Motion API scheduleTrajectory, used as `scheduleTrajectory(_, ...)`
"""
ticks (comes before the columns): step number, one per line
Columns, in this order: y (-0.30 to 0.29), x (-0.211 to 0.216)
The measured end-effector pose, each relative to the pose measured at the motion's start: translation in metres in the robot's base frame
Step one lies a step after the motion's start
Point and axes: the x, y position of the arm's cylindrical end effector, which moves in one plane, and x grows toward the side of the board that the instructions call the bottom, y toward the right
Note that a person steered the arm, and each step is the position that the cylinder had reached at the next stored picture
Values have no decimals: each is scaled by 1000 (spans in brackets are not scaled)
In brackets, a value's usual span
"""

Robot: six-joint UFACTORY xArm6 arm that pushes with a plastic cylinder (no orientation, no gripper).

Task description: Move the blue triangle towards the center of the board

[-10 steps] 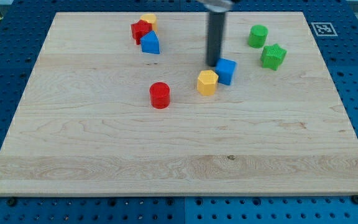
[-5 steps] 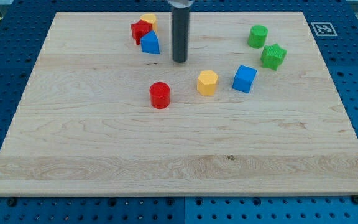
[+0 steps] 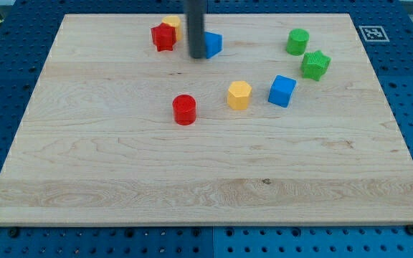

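Observation:
The blue triangle (image 3: 213,44) lies near the view's top, about midway across, on the wooden board (image 3: 120,165). My rod stands upright just left of it, and my tip (image 3: 196,56) touches or nearly touches the triangle's left side. The rod hides part of the triangle's left edge.
A red block (image 3: 163,36) and a yellow block (image 3: 171,23) sit left of the rod at the top. A red cylinder (image 3: 184,109), a yellow hexagonal block (image 3: 239,94) and a blue cube (image 3: 282,91) lie mid-board. A green cylinder (image 3: 297,41) and green star (image 3: 315,64) are at the top right.
My tip first left the blue cube and went left. It then moved up-left to where the blue triangle was, and the triangle has slid right, away from the red and yellow blocks.

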Motion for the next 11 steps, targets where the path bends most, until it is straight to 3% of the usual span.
scheduleTrajectory(1, 15, 9)
scheduleTrajectory(2, -26, 25)
scheduleTrajectory(3, -61, 16)
scheduleTrajectory(6, -48, -20)
scheduleTrajectory(7, -22, -48)
scheduleTrajectory(8, 25, -48)
scheduleTrajectory(10, 109, 25)
scheduleTrajectory(11, 107, 17)
